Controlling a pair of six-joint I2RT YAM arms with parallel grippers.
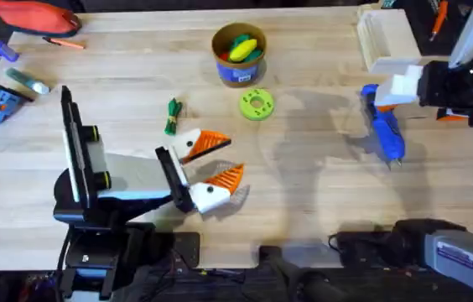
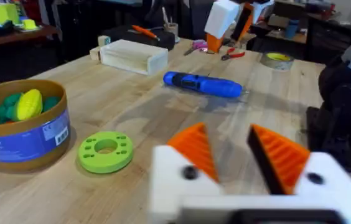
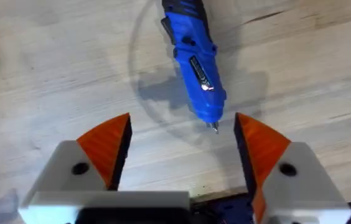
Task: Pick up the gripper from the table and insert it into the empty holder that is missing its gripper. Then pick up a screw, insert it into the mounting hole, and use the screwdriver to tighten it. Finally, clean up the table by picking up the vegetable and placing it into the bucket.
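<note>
Jaws apart on both: the left gripper (image 1: 217, 159) low over the worktop (image 1: 304, 210), the right gripper (image 3: 185, 140) above the blue screwdriver (image 1: 385, 130), whose rear end its white finger hides overhead. The vegetable (image 1: 172, 117) lies near the left gripper.

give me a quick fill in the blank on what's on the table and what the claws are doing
1. The blue screwdriver lies on the table beneath the ____ claw.
2. Both claws, including the left claw, have their fingers ____.
3. The lime-green disc lies just in front of the ____.
4. The vegetable lies on the ____, not in the bucket.

Missing words: right; open; bucket; table
</note>
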